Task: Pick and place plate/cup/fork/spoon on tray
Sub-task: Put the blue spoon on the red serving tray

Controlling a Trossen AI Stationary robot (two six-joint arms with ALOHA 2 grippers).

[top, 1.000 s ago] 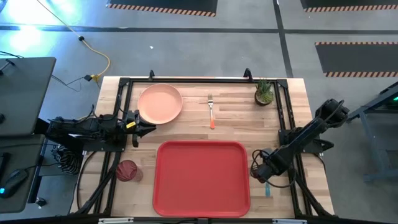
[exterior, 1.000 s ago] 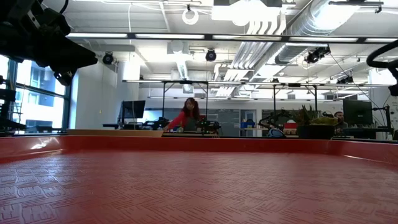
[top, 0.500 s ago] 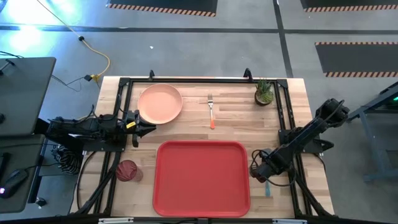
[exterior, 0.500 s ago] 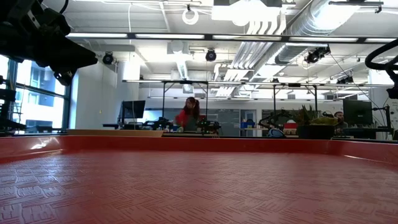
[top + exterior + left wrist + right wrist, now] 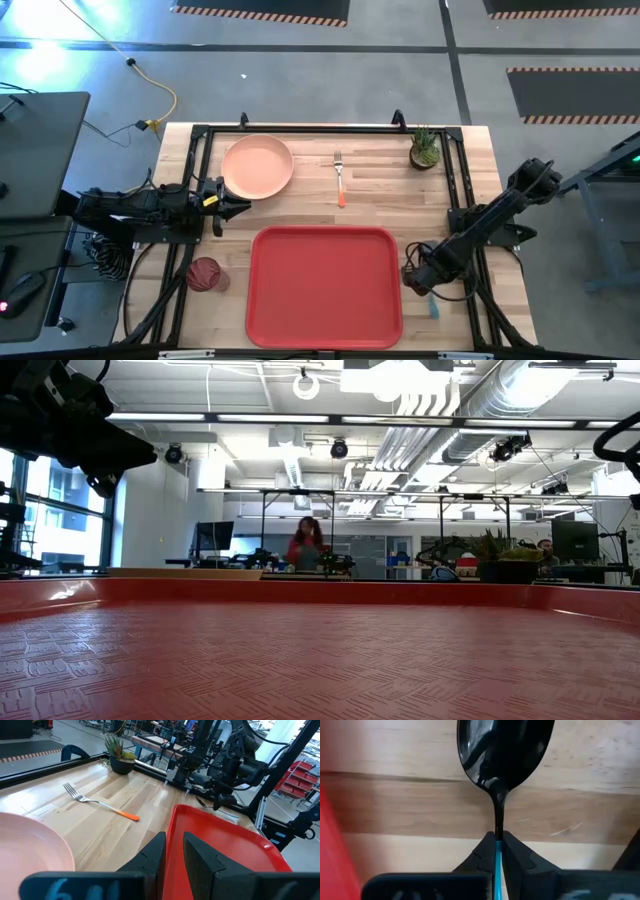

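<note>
The right claw (image 5: 497,851) is pinching the spoon (image 5: 504,755) at the neck of its teal handle, low on the desk (image 5: 380,200) just beside the red tray (image 5: 325,287), evidently for lifting it across, while the left claw (image 5: 172,857) is waiting slightly parted beside the plate (image 5: 258,166).

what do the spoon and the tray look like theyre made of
The spoon: its bowl looks like polished metal, dark and mirror-shiny with reflections; the thin light-blue handle is probably plastic. The tray: likely molded plastic, uniform red, with rounded corners and an embossed grid texture in the low view.
</note>
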